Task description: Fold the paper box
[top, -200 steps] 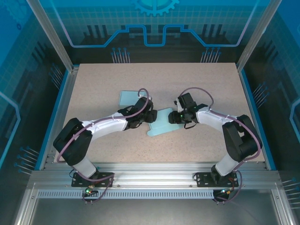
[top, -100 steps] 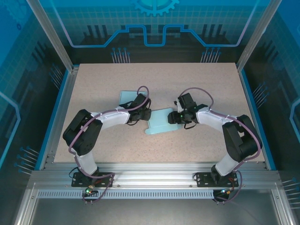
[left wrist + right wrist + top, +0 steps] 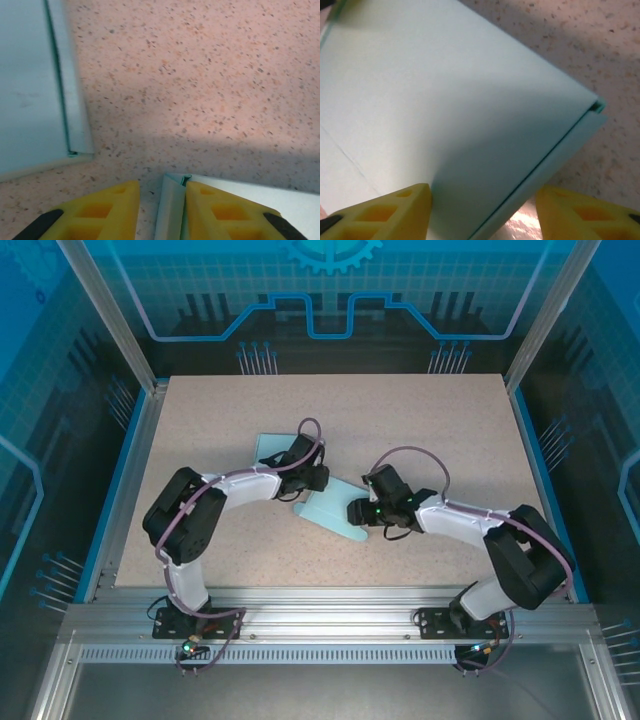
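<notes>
A: Where's the paper box [image 3: 325,512]?
B: Flat, mid-table [image 3: 430,420]. Nearest us, the right gripper [image 3: 358,512] straddles its folded edge, fingers spread wide, pinching nothing.
A: The left gripper [image 3: 162,192]?
B: Behind, at the box's far-left side, jaws narrowed around a flap edge; one finger touches it, the other stands just off. Beyond lies a second pale green box [image 3: 270,448]
</notes>
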Motion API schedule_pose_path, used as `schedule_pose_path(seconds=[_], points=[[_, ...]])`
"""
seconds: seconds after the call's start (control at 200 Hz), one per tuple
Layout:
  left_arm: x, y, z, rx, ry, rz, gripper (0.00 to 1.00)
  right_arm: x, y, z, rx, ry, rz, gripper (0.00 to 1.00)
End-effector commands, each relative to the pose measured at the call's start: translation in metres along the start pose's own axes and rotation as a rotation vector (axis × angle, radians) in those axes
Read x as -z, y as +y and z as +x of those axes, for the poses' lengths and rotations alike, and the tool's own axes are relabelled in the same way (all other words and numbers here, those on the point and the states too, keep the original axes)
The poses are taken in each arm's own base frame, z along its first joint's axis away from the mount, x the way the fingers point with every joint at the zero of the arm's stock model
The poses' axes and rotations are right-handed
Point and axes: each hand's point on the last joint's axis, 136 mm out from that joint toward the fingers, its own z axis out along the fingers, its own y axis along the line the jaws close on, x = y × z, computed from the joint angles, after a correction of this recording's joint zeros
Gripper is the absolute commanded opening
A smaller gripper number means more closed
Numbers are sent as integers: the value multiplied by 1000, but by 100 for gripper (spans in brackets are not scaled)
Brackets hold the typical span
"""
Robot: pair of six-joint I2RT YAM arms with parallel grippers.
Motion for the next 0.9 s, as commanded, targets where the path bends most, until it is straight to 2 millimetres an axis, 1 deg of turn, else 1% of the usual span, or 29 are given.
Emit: schedule_pose_path(seconds=[0.0,0.03,0.065,0.15,0.205,0.225,0.3,0.315,0.325,0.36,0.425,0.49,0.5,0.615,0.7,0.815,0.895], points=[[2,14,19,-9,92,-24,32,26,-43,28,77,71,296,63],[10,14,13,-6,75,-21,33,36,-44,23,117,45,339,64],[18,12,8,-7,60,-15,36,48,-41,16,163,9,371,66],[45,10,-6,-3,6,-2,41,78,-29,-1,265,-91,422,69],[63,11,-14,12,-40,-2,44,90,-18,-7,335,-136,429,69],[69,13,-16,22,-57,-8,45,94,-14,-7,362,-150,426,69],[93,30,-22,86,-120,-46,60,100,6,-5,485,-182,395,68],[98,35,-22,105,-134,-55,61,100,11,-3,511,-186,391,68],[101,38,-22,117,-140,-61,61,105,20,-10,519,-210,375,68],[111,50,-21,163,-166,-80,65,107,30,-8,571,-223,369,68],[131,75,-18,258,-223,-110,77,106,42,-4,660,-224,390,66],[152,95,-13,333,-283,-132,97,100,51,1,753,-205,430,66],[155,98,-12,341,-292,-136,98,99,52,3,768,-200,439,66],[191,120,-7,382,-402,-190,99,86,68,9,939,-174,557,67],[213,129,-4,400,-468,-228,99,74,82,12,1060,-163,656,69],[229,133,-1,421,-532,-224,99,55,92,13,1171,-140,775,72],[232,134,1,429,-551,-215,99,39,95,15,1225,-112,817,72]])
